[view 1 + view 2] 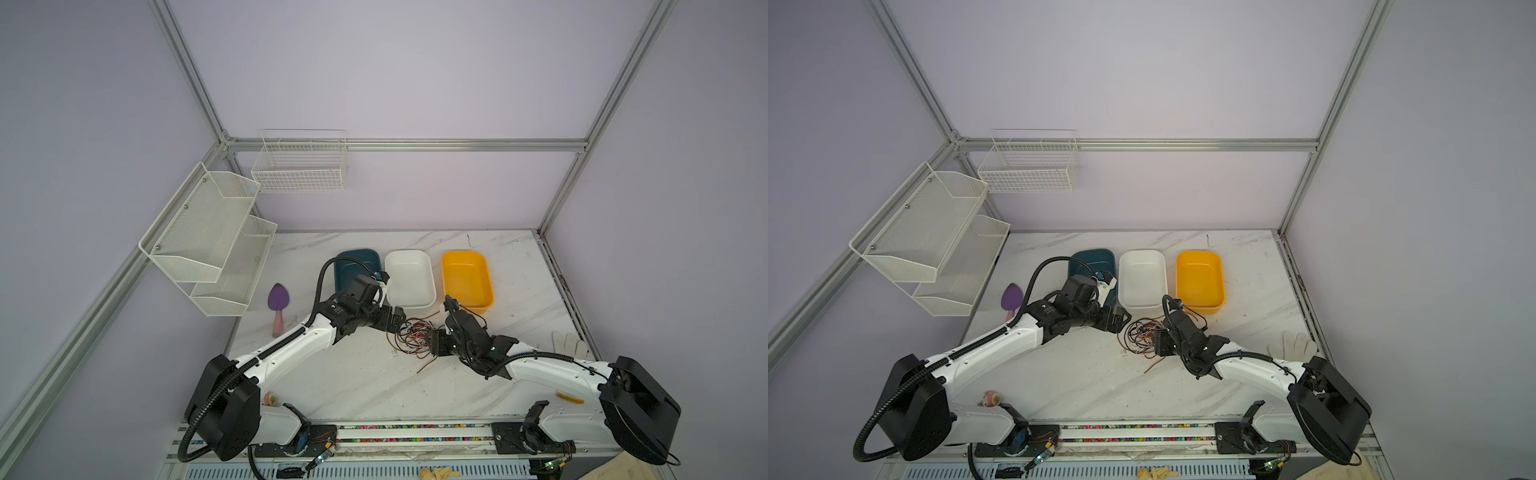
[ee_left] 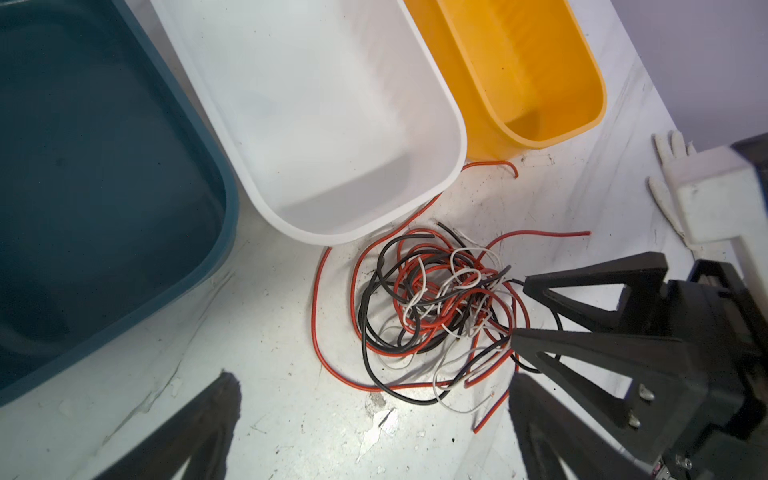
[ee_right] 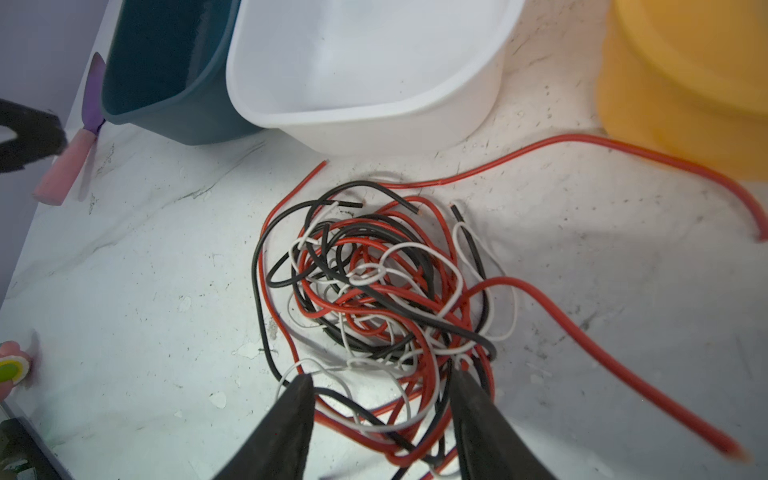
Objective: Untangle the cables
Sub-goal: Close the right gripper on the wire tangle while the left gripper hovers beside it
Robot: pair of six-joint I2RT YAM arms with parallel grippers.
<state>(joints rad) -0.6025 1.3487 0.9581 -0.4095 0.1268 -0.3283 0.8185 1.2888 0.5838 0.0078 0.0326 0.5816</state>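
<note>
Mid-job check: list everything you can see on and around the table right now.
cables: one tangle, red, black, white, table centre
tubs: three in a row behind the tangle, teal tub, white tub, yellow tub
trowel: one, purple blade, pink handle, table's left
glove: one, white, right edge
mesh rack: one, white, left wall
wire basket: one, white, back wall
small toy: one, pink, by left arm base
left gripper: open, beside the tangle
right gripper: open, straddling the tangle's edge
</note>
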